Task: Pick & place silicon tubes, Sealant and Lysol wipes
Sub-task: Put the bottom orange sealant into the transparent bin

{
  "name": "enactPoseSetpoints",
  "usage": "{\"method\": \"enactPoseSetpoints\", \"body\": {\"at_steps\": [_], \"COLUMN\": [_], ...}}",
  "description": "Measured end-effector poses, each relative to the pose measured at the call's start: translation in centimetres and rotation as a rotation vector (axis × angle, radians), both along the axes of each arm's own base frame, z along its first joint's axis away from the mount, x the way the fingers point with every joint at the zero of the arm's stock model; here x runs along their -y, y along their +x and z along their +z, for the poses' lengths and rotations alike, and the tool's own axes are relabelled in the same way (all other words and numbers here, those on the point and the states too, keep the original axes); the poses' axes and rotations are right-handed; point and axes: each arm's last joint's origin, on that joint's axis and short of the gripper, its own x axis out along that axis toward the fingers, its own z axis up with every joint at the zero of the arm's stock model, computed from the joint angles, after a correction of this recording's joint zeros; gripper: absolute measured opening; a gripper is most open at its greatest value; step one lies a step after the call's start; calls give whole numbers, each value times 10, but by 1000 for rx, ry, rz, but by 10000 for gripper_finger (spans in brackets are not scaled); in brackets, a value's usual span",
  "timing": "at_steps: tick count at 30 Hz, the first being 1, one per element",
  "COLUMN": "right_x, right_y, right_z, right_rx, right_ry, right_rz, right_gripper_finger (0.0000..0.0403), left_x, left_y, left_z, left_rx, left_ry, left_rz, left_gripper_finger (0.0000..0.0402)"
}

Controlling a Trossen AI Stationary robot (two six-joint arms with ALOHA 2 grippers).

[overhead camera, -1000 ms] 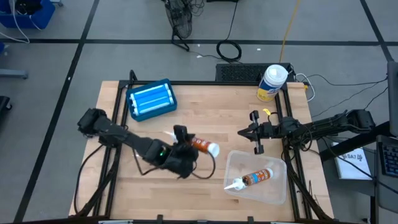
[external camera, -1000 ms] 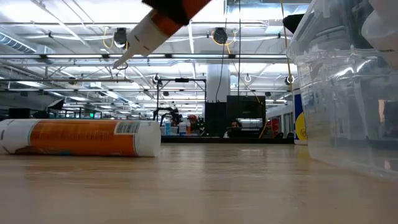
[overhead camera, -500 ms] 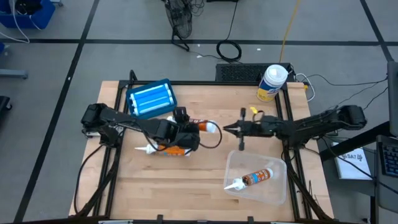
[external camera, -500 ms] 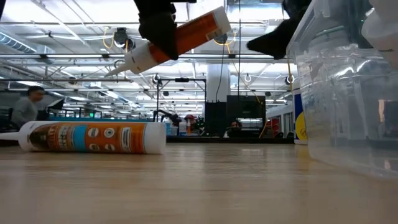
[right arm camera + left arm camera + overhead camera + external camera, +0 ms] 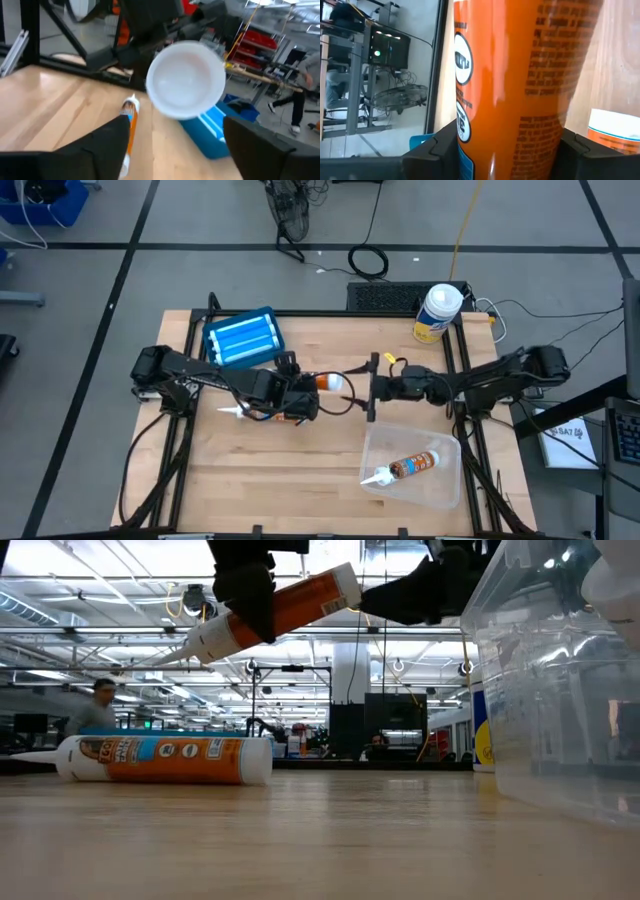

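While the left gripper (image 5: 290, 395) clamps an orange sealant tube (image 5: 285, 608) above the table (image 5: 330, 480) (another tube (image 5: 165, 760) lies beneath), the right gripper (image 5: 372, 387) gapes at its flat end, with the Lysol wipes (image 5: 437, 313) at the far right corner.

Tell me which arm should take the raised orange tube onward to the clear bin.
Right. Its gripper is open, facing the tube's flat end, nearer the clear bin. The left gripper only holds it mid-table.

site: lab/workshop hall | evid: ceiling trusses (image 5: 90, 640), red bins (image 5: 255, 50)
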Motion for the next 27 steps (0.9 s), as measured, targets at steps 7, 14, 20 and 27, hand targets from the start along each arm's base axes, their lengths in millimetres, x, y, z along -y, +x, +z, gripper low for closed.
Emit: {"method": "enactPoseSetpoints", "body": {"at_steps": [7, 14, 20, 27], "right_x": [0, -1, -1, -1], "right_y": [16, 34, 41, 41], "right_z": [5, 7, 10, 10], "right_rx": [33, 28, 33, 30], "right_ry": [0, -34, -51, -50], "right_rz": [4, 4, 4, 4], "right_gripper_finger": [328, 322, 318, 307], "left_x": [-1, -1, 0, 1], "left_y": [1, 1, 1, 1], "left_z": [0, 0, -1, -1], "left_rx": [5, 8, 6, 5], "left_ry": [-14, -35, -51, -72], "left_rz": [2, 1, -4, -11], "left_gripper_finger": [208, 208, 208, 208]}}
